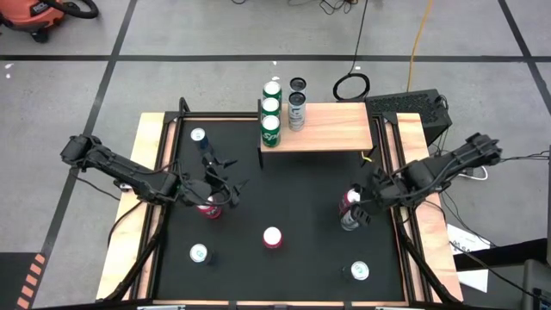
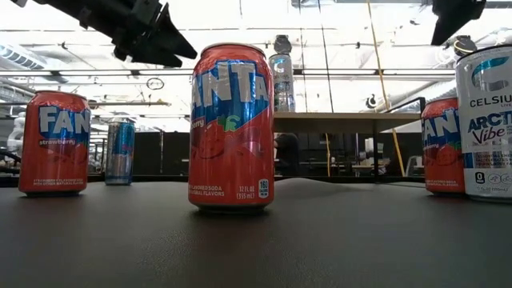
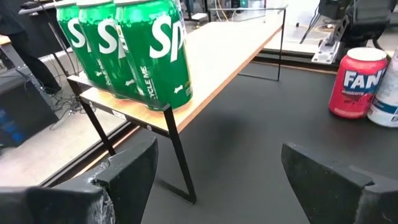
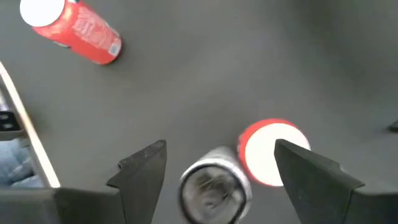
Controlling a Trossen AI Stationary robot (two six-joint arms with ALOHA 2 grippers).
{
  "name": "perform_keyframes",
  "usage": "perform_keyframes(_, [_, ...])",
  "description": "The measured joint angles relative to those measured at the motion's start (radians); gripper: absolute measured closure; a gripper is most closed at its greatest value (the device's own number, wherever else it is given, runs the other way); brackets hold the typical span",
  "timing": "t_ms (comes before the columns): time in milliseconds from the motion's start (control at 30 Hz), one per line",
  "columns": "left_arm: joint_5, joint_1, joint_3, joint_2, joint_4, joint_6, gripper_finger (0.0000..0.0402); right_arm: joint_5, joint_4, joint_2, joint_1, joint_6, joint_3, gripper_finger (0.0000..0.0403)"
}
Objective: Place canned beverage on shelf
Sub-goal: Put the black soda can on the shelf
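The light-wood shelf (image 1: 331, 129) stands at the mat's far side and carries three green cans (image 1: 271, 116) at its left end and two silver cans (image 1: 297, 108) beside them. It also shows in the left wrist view (image 3: 230, 56). My left gripper (image 1: 225, 176) is open and empty, raised over the mat's left part, beside a red Fanta can (image 1: 208, 207), and points toward the shelf (image 3: 217, 149). My right gripper (image 1: 360, 200) is open and points down (image 4: 219, 149) above a red can (image 4: 272, 152) and a silver can (image 4: 214, 190) standing upright side by side on the mat.
More cans stand upright on the black mat (image 1: 293, 189): a red one in the middle (image 1: 273, 238), silver-topped ones at near left (image 1: 199, 253), near right (image 1: 359, 271) and far left (image 1: 198, 135). A wooden frame (image 1: 146, 172) borders the mat.
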Motion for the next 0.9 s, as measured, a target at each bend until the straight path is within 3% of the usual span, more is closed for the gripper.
perform_keyframes(133, [0.016, 0.003, 0.0, 0.0, 0.0, 0.0, 0.0061, -0.053, -0.013, 0.032, 0.012, 0.027, 0.02, 0.0118])
perform_keyframes(333, [0.053, 0.002, 0.0, 0.0, -0.006, -0.001, 0.0061, -0.107, -0.193, 0.073, 0.016, 0.099, 0.02, 0.0098])
perform_keyframes(600, [0.053, 0.002, 0.0, 0.0, -0.013, 0.001, 0.0061, -0.151, -0.126, 0.101, 0.026, 0.098, 0.015, 0.0059])
perform_keyframes(900, [0.053, 0.002, 0.0, 0.0, -0.018, 0.0, 0.0061, -0.188, -0.04, 0.129, 0.05, 0.145, -0.084, 0.0055])
